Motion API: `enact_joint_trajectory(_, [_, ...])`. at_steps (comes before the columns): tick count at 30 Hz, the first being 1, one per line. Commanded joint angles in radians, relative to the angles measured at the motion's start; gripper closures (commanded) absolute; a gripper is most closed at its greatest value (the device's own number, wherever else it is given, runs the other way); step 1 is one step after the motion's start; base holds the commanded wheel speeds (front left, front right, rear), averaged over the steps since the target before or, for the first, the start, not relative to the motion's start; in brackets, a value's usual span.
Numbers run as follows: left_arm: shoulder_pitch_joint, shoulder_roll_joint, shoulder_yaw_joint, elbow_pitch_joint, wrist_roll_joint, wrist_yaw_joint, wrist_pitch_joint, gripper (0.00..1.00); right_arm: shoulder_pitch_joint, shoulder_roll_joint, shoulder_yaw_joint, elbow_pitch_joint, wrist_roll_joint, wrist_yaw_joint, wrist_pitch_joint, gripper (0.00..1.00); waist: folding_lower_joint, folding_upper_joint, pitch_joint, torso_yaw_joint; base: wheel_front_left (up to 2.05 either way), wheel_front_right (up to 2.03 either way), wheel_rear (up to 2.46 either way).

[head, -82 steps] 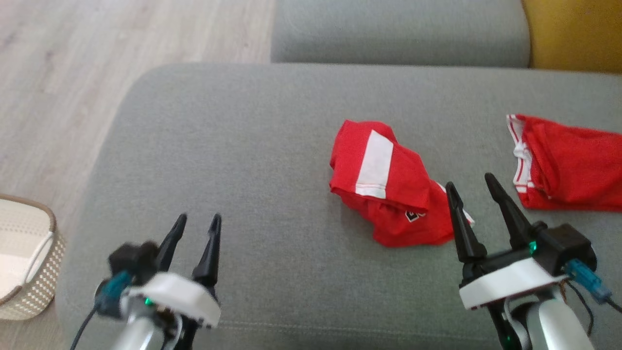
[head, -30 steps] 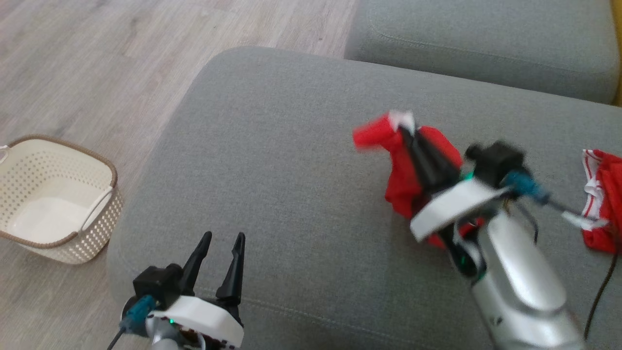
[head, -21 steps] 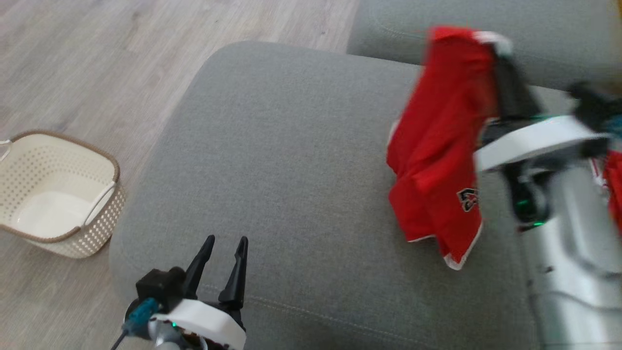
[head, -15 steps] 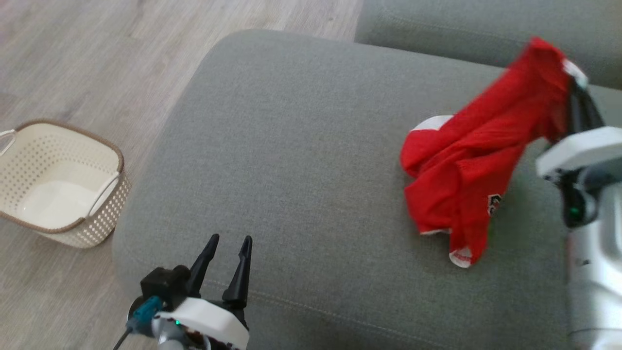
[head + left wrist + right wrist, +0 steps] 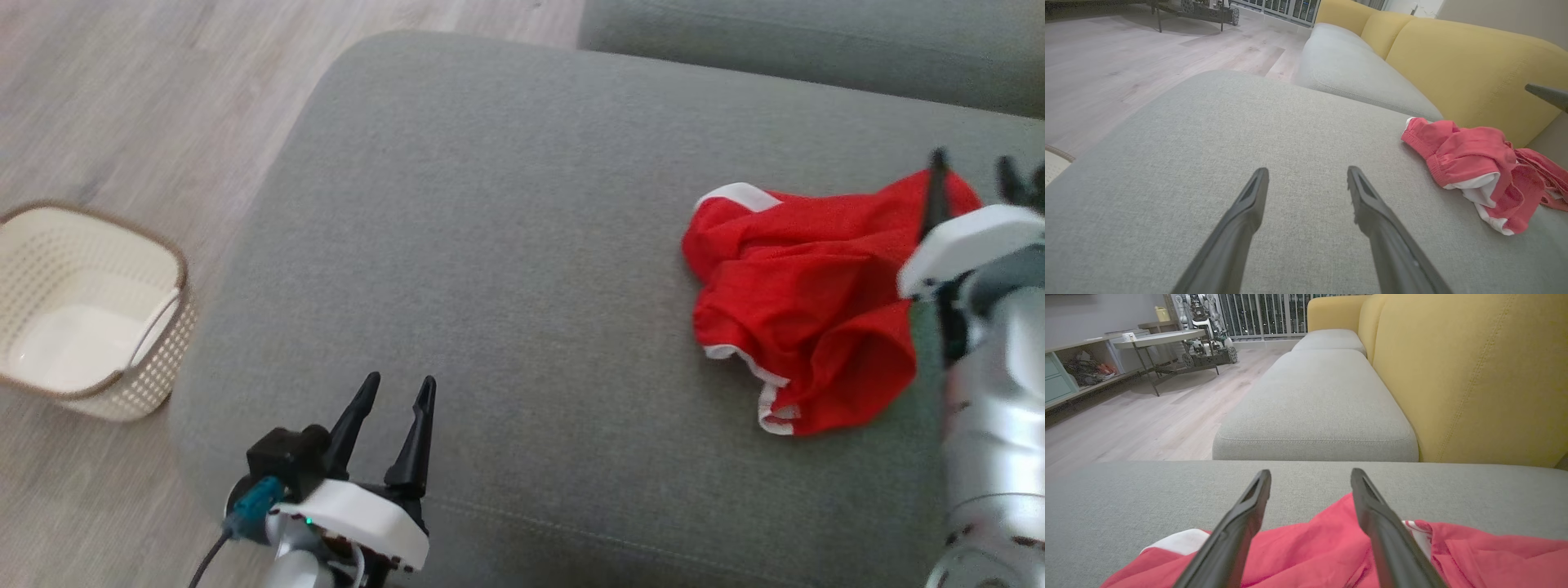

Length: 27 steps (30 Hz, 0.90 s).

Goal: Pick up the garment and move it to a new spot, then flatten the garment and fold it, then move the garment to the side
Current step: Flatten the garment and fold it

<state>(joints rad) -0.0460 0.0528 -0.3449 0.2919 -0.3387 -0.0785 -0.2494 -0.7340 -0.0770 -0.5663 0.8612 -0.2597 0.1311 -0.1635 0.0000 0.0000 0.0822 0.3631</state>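
The garment (image 5: 808, 302), red shorts with white trim, lies crumpled on the grey sofa cushion (image 5: 490, 204) toward its right side. My right gripper (image 5: 971, 175) stands open at the garment's far right edge, its fingers apart and nothing held. In the right wrist view the open right gripper (image 5: 1310, 473) hovers over the red garment (image 5: 1323, 539), which spreads below the fingers. My left gripper (image 5: 400, 381) is open near the cushion's front edge, well left of the garment. The left wrist view has the left gripper (image 5: 1307, 170) open over bare cushion, with the garment (image 5: 1474, 155) off to the right.
A cream perforated basket (image 5: 82, 318) sits on the wooden floor to the left of the sofa. A second grey cushion (image 5: 816, 41) adjoins at the back. The yellow backrest (image 5: 1474, 73) rises on the right. A low table (image 5: 1163, 339) stands across the room.
The right gripper lifted the garment, swung it right, then opened and let it drop onto the cushion. The head camera shifted. The left gripper stayed open but moved slightly.
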Motion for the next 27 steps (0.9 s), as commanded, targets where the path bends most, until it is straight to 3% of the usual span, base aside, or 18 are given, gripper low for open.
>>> enact_joint_trajectory(1, [-0.040,-0.002,0.031,-0.030,-0.006,0.007,-0.012,0.00,-0.044,0.014,0.044,-0.018,0.002,0.000,-0.025,0.00,0.0000,0.0000,-0.017,-0.022,0.00,0.00,0.00])
enact_joint_trajectory(4, [-0.036,-0.002,0.041,-0.032,-0.004,0.009,-0.012,0.00,-0.030,0.024,0.180,-0.005,0.032,0.000,-0.073,0.00,0.0000,0.0000,-0.039,-0.057,0.00,0.00,0.00])
enact_joint_trajectory(7, [-0.033,-0.003,0.049,-0.031,0.003,0.007,-0.012,0.00,0.004,0.026,0.330,-0.011,0.151,0.000,-0.090,0.00,0.0000,0.0000,-0.062,-0.092,0.00,0.00,0.00])
enact_joint_trajectory(13, [-0.016,-0.003,0.079,-0.037,0.003,0.018,-0.012,0.00,0.163,0.026,0.530,-0.177,0.378,0.000,-0.097,0.00,0.0000,0.0000,-0.102,-0.164,0.00,0.00,0.00])
enact_joint_trajectory(20, [0.010,-0.003,0.101,-0.048,-0.012,0.026,-0.012,0.00,0.451,0.027,0.640,-0.441,0.497,0.000,-0.083,0.00,0.0000,0.0000,-0.129,-0.224,0.00,0.00,0.00])
enact_joint_trajectory(27, [0.029,-0.003,0.131,-0.062,-0.026,0.050,-0.012,0.00,0.593,0.027,0.657,-0.567,0.581,0.000,-0.053,0.00,0.0000,0.0000,-0.130,-0.251,0.00,0.00,0.00])
